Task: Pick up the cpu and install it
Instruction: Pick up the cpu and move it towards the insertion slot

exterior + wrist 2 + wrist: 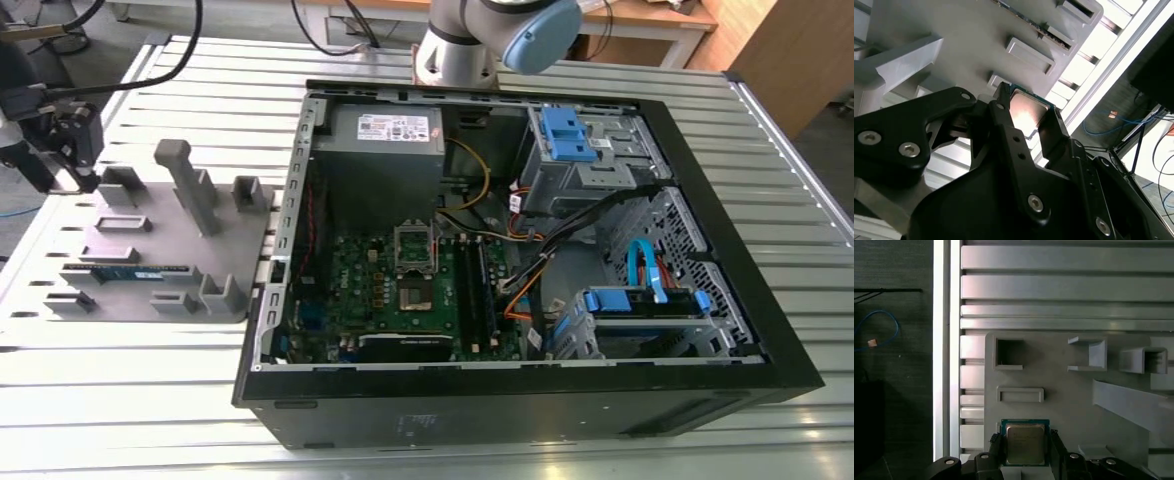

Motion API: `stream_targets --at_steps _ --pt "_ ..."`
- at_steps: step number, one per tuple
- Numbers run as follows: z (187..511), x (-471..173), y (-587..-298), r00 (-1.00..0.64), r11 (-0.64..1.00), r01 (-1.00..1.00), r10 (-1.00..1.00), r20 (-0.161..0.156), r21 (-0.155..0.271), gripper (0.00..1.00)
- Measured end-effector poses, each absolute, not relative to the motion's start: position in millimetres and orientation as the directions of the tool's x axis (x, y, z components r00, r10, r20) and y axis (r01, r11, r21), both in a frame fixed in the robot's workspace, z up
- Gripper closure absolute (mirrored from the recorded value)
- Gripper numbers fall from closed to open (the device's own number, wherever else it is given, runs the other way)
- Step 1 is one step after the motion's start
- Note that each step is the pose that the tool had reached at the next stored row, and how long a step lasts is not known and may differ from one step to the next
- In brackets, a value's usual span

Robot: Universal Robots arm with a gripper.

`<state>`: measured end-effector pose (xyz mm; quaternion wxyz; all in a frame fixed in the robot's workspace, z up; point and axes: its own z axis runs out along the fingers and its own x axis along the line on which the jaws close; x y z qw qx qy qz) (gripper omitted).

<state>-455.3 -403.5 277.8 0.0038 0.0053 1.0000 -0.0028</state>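
The cpu [1025, 444], a small square chip with a shiny metal top and a green rim, sits between my two black fingers [995, 450]. My gripper [1025, 441] is shut on it, one finger pressed against each side. In the second wrist view the cpu [1025, 112] catches a bright reflection inside the gripper [1027, 108]. In the exterior view the gripper [56, 150] hangs at the far left, over the grey fixture plate [147, 240]. The chip does not touch the plate.
The open computer case [534, 250] lies to the exterior view's right of the plate, its motherboard socket [415, 245] exposed. A blue-green memory stick [127, 271] lies on the plate among raised grey blocks [187, 185]. The slatted table's edge [946, 365] is close by.
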Motion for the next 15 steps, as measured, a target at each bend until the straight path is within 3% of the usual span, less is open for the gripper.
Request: stream_targets --at_steps 15 --pt "284.1 -455.3 -403.5 -1.000 1.000 0.010 0.010 -0.008 -0.006 0.53"
